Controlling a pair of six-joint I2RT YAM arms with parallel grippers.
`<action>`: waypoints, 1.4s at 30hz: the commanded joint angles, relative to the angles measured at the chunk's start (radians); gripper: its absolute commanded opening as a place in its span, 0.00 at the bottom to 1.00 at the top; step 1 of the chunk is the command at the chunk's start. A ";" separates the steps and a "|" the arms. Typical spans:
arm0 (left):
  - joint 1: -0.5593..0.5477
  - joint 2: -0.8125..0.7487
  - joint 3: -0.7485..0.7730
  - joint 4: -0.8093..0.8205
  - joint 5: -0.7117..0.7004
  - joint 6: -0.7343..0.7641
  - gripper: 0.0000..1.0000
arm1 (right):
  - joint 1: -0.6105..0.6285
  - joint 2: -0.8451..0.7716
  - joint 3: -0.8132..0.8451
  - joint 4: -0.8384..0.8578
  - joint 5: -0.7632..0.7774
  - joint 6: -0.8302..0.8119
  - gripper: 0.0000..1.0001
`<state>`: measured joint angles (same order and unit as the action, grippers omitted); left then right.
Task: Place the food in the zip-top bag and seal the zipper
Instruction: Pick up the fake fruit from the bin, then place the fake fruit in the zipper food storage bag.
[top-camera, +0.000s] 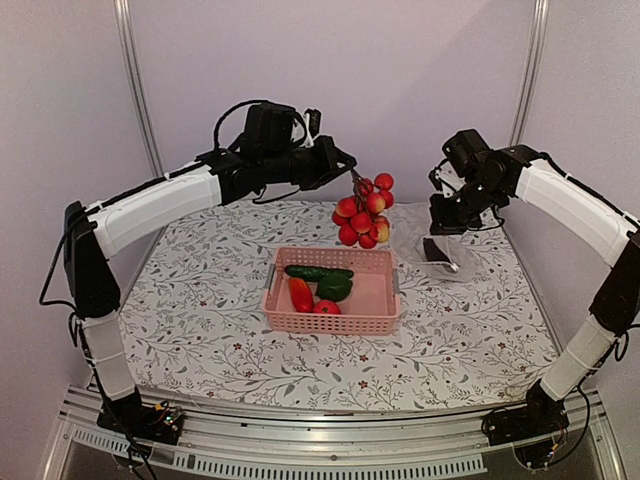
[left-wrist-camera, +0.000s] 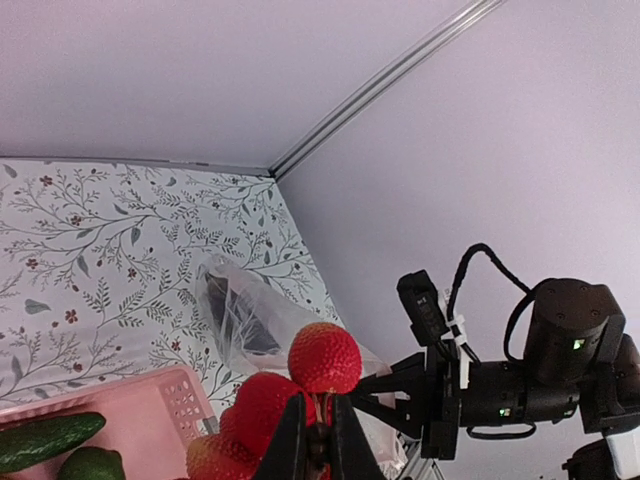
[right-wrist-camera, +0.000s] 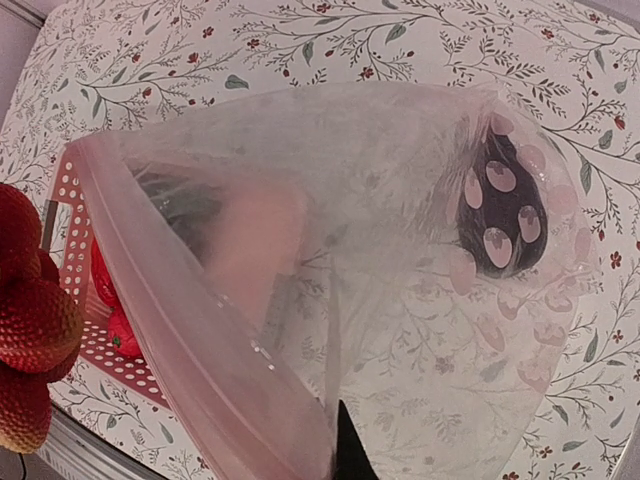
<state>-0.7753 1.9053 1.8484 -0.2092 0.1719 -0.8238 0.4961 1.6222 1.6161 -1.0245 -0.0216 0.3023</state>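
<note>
Working over a flower-printed bench (top-camera: 200, 300), with a pink basket (top-camera: 330, 325) sitting at its middle. Holding the clear zip-top bag (top-camera: 462, 264) just to the right of the basket, with its lower part lying on the bench and its mouth turned toward the basket side. Pinching the bag's mouth edge with the right hand (top-camera: 446, 226), fingers pressed together on the plastic. Gripping with the left hand (top-camera: 349, 170), clamped tight on the stem of the cluster of small red fruits (top-camera: 364, 212). Dangling that cluster in the air beyond the basket's far right corner, near the bag's mouth but outside it. Containing, at the bag's closed end, a dark purple eggplant (right-wrist-camera: 505, 205). Carrying in the basket the green cucumber (top-camera: 318, 271), the green pepper (top-camera: 335, 289) and the red-orange pieces (top-camera: 300, 294). Showing the zipper (right-wrist-camera: 190, 320) unsealed, running as a thin strip along the gaping mouth
</note>
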 joint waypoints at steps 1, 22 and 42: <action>-0.028 -0.062 -0.060 0.164 -0.078 -0.033 0.00 | -0.002 -0.006 0.022 -0.012 -0.013 0.028 0.00; -0.085 0.106 -0.132 0.717 -0.082 -0.287 0.00 | -0.004 -0.020 0.091 -0.038 -0.057 0.094 0.00; -0.097 0.106 -0.367 0.840 0.003 -0.066 0.00 | -0.031 -0.037 0.116 0.006 -0.031 0.138 0.00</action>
<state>-0.8577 2.0159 1.4818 0.6117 0.1230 -1.0100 0.4751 1.6035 1.7035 -1.0481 -0.0658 0.4305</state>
